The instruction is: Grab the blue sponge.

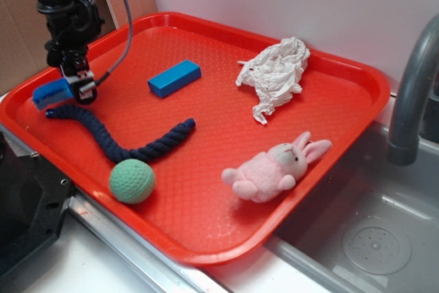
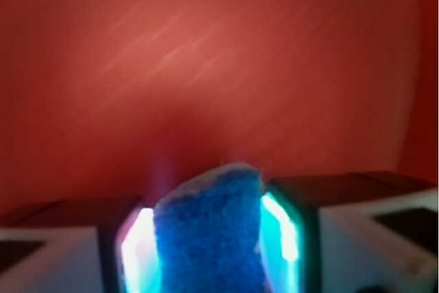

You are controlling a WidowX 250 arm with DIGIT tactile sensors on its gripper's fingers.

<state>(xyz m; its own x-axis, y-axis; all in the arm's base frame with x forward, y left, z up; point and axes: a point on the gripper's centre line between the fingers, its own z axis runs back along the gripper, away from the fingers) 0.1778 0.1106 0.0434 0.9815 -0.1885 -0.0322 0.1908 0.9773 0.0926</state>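
Note:
The blue sponge (image 1: 52, 93) is at the far left of the red tray (image 1: 226, 190), just above its surface near the left rim. My gripper (image 1: 74, 86) comes down from the black arm and is shut on the sponge. In the wrist view the rough blue sponge (image 2: 209, 235) fills the gap between my two fingers, pressed by both glowing pads (image 2: 278, 231), with blurred red tray behind it. A thin whitish edge shows along the sponge's top.
A dark navy rope (image 1: 120, 138) curls just below the sponge. A solid blue block (image 1: 174, 77), a green ball (image 1: 132, 180), crumpled white paper (image 1: 274, 70) and a pink plush rabbit (image 1: 274, 169) lie on the tray. A sink (image 1: 377, 238) with grey faucet (image 1: 411, 94) sits right.

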